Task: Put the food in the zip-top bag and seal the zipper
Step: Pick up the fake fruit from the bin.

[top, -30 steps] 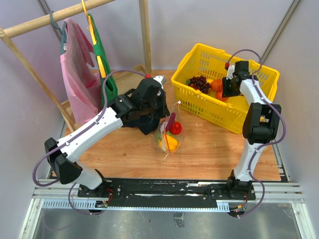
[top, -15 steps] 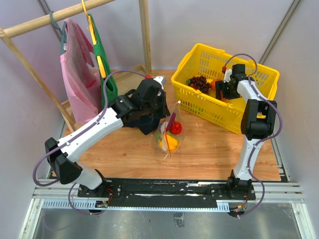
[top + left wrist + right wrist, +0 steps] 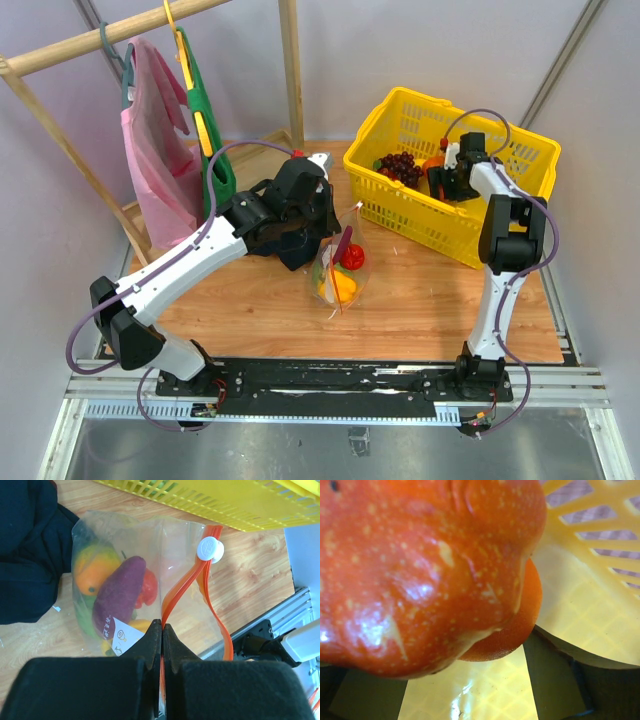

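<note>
Right hand (image 3: 438, 183) nearer the grapes (image 3: 398, 166) in the yellow basket (image 3: 420, 226) than before, spread wide; left hand (image 3: 161, 626) tight on zipper (image 3: 181, 586).

Wooden table (image 3: 420, 300) in view, pale planks running side to side. Back right on it sits a yellow plastic basket (image 3: 450, 235), its near wall just beside the zip-top bag (image 3: 340, 275). The clear bag rests mid-table with toy food (image 3: 117, 595) inside it. And touching the bag's left side, a dark cloth (image 3: 25, 555) lies bunched on the wood.
</note>
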Controlling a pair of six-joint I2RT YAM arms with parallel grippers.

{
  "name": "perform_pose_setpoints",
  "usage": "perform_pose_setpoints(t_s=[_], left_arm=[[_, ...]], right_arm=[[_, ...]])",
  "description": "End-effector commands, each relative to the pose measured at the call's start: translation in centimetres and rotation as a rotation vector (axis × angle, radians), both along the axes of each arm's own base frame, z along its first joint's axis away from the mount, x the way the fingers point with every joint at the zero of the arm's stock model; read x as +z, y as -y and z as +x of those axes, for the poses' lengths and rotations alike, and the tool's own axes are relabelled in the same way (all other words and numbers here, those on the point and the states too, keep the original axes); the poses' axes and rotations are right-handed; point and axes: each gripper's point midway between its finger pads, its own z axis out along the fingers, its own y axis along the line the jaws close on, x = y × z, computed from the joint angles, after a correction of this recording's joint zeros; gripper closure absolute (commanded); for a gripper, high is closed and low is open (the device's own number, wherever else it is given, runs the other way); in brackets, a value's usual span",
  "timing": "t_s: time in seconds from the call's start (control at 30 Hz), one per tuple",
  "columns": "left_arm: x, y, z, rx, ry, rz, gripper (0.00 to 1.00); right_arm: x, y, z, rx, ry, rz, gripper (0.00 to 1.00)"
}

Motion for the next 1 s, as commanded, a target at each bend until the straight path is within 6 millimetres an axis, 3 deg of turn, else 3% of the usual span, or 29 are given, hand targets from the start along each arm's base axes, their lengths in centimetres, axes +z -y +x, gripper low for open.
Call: perform_pose_setpoints(t_s=[0.0,0.27,0.57,0.77,0.97], left_arm=[[0.0,0.3,-0.1,-0.006,0.002,-0.009,1.00],[0.0,0.2,-0.2,-0.002,-0.001,-0.008,1.00],[-0.2,0.2,-0.2,0.004,-0.008,-0.006,1.00],[-0.3,0.1,-0.2,0.006,-0.011,-0.001,1.00],[-0.3,0.1,-0.2,0.008,-0.011,0.001,1.00]], right_arm=[[0.4,-1.1,1.1,0.032,0.057,0.010,0.12],[3.2,-1.5,2.6,0.025,0.193,0.032,0.07],[0.9,-0.9,4.4,-0.029,0.189,0.025,0.08],[-0.1,-1.3,4.9,-0.014,0.191,0.042,0.16],[0.4,-1.4,4.7,-0.006,0.196,0.048,0.38]])
